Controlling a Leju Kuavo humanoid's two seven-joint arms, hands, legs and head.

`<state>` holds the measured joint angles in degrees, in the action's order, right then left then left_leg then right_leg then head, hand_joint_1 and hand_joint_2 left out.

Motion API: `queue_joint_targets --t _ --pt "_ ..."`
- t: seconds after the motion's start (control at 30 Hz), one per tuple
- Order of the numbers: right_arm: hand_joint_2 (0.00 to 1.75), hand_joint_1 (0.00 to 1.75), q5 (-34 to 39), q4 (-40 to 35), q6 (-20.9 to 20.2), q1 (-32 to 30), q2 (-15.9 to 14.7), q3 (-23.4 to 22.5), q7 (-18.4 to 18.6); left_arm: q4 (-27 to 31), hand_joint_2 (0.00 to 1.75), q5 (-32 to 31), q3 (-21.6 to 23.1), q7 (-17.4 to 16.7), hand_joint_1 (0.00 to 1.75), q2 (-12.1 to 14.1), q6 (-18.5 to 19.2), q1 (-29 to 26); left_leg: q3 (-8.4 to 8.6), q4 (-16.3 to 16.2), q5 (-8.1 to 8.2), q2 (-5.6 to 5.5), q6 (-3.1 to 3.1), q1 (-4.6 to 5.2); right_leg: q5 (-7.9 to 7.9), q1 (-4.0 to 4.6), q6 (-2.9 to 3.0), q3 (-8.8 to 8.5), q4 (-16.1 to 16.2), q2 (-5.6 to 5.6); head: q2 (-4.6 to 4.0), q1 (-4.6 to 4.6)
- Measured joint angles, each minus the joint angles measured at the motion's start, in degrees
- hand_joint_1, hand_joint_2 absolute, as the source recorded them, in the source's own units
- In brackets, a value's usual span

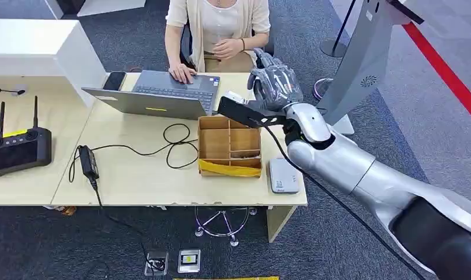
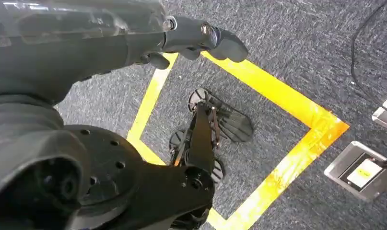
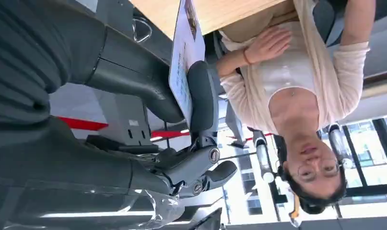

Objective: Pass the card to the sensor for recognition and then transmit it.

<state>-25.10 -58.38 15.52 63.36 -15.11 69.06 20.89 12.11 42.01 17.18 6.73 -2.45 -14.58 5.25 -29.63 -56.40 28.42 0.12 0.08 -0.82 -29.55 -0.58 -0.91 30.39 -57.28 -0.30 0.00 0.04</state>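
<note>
Right arm fills the lower right of the head view; right hand (image 1: 275, 86) is raised over the far right corner of the desk (image 1: 139, 175), extended toward the seated person (image 1: 218, 29).

Card (image 3: 184, 52) is pinched in the right hand, between the thick thumb (image 3: 134, 84) and a dark finger (image 3: 202, 98); remaining fingers are curled loosely below, with nothing in them. Grip is on 1 end of the card, the other end projecting past the fingertips toward the person's chest and resting hand. Long axis is judged to run from the palm outward, roughly along the line of reach. Card is seen almost edge-on: thin, flat, pale, with small printed text and what may be a photo; details cannot be read.

Sensor (image 1: 283, 176), a small grey reader, lies flat on the desk's near right corner, just beside the cardboard box (image 1: 230, 146) and well apart from the card, on the robot's side of the hand. Card is therefore already past the sensor; the handover stage is judged to be in hand. Whether recognition is done cannot be told.

Left hand (image 2: 201, 40) hangs over the carpet with yellow floor tape (image 2: 297, 105), nothing held, fingers slack and apart. Right hand is far nearer the person.
</note>
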Motion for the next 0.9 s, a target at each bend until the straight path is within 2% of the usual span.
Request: queue_joint_targets --t 0.13,0.33,0.9 --pt "1.75 1.75 2.1 2.8 0.1 1.0 2.8 1.2 -1.0 0.2 0.00 1.1 1.8 0.0 0.00 0.1 0.0 0.0 0.02 0.0 0.00 0.01 0.00 -0.01 0.00 0.01 0.00 0.01 0.0 0.00 0.00 0.02" --pt "1.75 1.75 3.2 6.1 0.8 1.5 5.5 2.7 -2.6 0.2 0.00 2.4 3.3 0.0 0.00 0.2 -0.3 0.0 0.01 0.0 0.00 -0.01 -0.01 -0.01 -0.01 0.01 0.01 0.01 0.0 -0.04 0.00 0.02" --pt "1.75 1.75 4.8 15.0 0.3 2.4 10.1 5.2 -2.4 0.2 0.00 4.9 6.8 -0.2 0.00 0.8 -0.9 0.0 0.02 0.0 -0.01 -0.01 -0.01 -0.01 0.00 0.01 0.01 0.02 0.0 -0.01 0.00 0.02"
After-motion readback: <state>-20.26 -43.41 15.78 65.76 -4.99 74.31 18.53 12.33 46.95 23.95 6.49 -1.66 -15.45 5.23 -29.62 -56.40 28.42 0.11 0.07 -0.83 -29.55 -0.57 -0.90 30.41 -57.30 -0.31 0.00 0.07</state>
